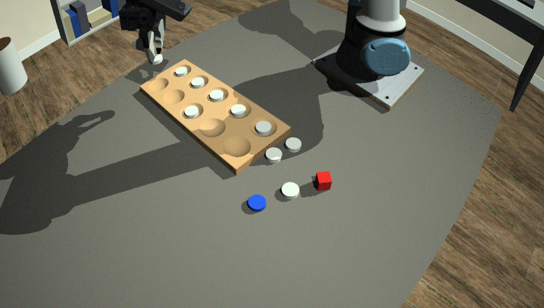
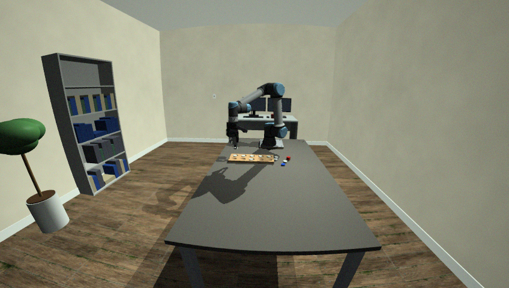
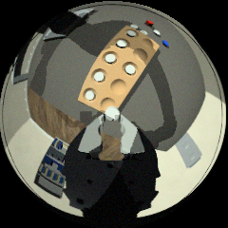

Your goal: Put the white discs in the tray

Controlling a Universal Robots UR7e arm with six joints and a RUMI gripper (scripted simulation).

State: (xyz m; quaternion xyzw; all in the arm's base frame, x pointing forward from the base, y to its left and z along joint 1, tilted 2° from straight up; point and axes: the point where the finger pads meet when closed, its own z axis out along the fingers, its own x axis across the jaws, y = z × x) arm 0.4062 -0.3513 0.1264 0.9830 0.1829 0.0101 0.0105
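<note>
The wooden counting tray (image 1: 213, 114) lies on the grey table, and also shows in the wrist view (image 3: 119, 66). Several white discs lie in its pockets, one each, such as the disc (image 1: 191, 111) in the near row. Several pockets are empty, among them the end pocket (image 1: 158, 83) nearest my gripper. My gripper (image 1: 155, 57) hangs just past the tray's far left end. It is shut on a white disc (image 3: 112, 113), held above the table. Three loose white discs lie on the table: two (image 1: 273, 154) (image 1: 293, 144) at the tray's right end and one (image 1: 290, 189) further forward.
A blue disc (image 1: 256, 202) and a red cube (image 1: 323, 179) lie on the table near the loose white disc. The robot base (image 1: 376, 49) stands behind the tray's right end. The table edge runs close behind my gripper.
</note>
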